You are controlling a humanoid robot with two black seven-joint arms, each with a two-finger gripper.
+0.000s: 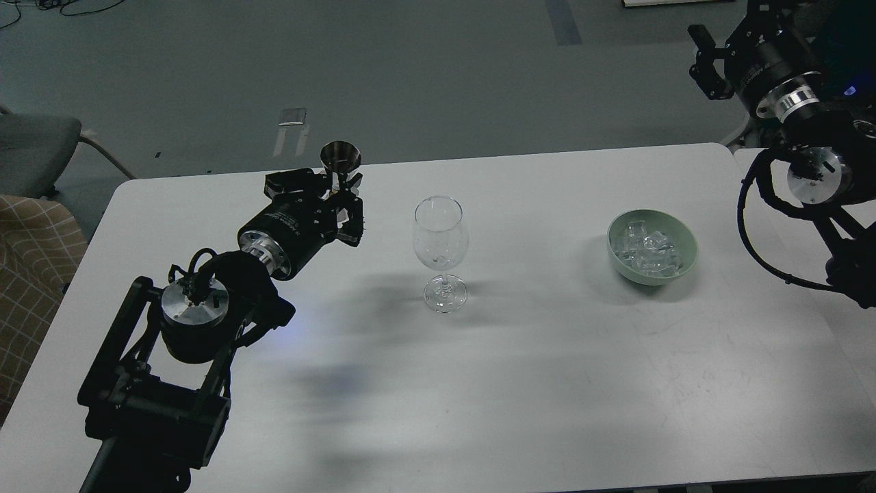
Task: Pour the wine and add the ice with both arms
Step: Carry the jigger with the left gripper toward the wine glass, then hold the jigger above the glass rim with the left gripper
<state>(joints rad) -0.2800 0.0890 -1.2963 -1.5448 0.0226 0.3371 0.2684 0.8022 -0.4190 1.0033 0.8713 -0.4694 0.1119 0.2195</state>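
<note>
An empty-looking clear wine glass (441, 236) stands upright mid-table. My left gripper (344, 195) is shut on the waist of a small steel double-cone measuring cup (340, 159), held upright above the table, just left of the glass. The wine inside the cup cannot be seen. The ice (647, 250) is a heap of clear cubes in a pale green bowl (686, 263) to the right of the glass. My right gripper (705, 65) is raised beyond the table's far right corner, small and dark.
The white table's far edge (547, 152) runs behind the glass. A grey chair (34, 140) and a checked cushion (31, 260) stand off the table's left side. A second table surface (773, 198) adjoins on the right.
</note>
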